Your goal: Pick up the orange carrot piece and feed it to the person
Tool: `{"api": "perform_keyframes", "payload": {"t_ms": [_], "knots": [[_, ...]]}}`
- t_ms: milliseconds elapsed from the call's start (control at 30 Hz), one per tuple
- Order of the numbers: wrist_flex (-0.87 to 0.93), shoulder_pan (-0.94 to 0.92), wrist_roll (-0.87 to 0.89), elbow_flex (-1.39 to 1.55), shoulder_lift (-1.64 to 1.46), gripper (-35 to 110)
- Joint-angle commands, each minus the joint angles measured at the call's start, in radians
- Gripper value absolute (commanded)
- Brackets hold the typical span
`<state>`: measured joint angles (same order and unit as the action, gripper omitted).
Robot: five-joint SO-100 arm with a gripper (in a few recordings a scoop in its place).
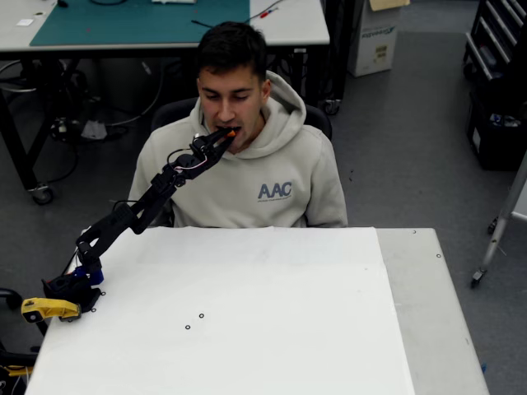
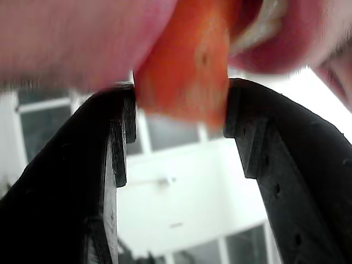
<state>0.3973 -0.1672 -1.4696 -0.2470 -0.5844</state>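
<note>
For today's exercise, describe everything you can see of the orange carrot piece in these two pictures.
The orange carrot piece is a small stubby chunk, bright orange with a slightly rough, moist-looking surface and a few tiny dark specks. In the wrist view it sits between the two black fingers of the gripper, which press on its sides, while its upper end goes into the mouth of the person, between the lips. In the overhead view it shows as a tiny orange spot at the gripper tip, held high off the table at the person's mouth.

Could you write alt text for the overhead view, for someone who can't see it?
A black robot arm's gripper holds the orange carrot piece at the mouth of the person, who sits in a grey hoodie behind a white table.
</note>
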Motion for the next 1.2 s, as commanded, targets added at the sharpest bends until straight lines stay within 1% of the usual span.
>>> {"api": "perform_keyframes", "payload": {"t_ms": [0,100,467,533,667,700,833,1067,1167], "knots": [[-0.006,-0.023,-0.009,-0.08,-0.06,20],[-0.006,-0.028,-0.009,-0.08,-0.06,22],[-0.006,-0.083,-0.009,-0.081,-0.054,21],[-0.006,-0.084,-0.009,-0.081,-0.054,16],[-0.006,-0.083,-0.009,-0.081,-0.054,-4],[-0.006,-0.081,-0.009,-0.081,-0.054,-6],[-0.006,-0.078,-0.008,-0.081,-0.054,0],[-0.006,-0.072,-0.006,-0.08,-0.06,-2],[-0.006,-0.072,0.051,-0.08,-0.06,-2]]}}
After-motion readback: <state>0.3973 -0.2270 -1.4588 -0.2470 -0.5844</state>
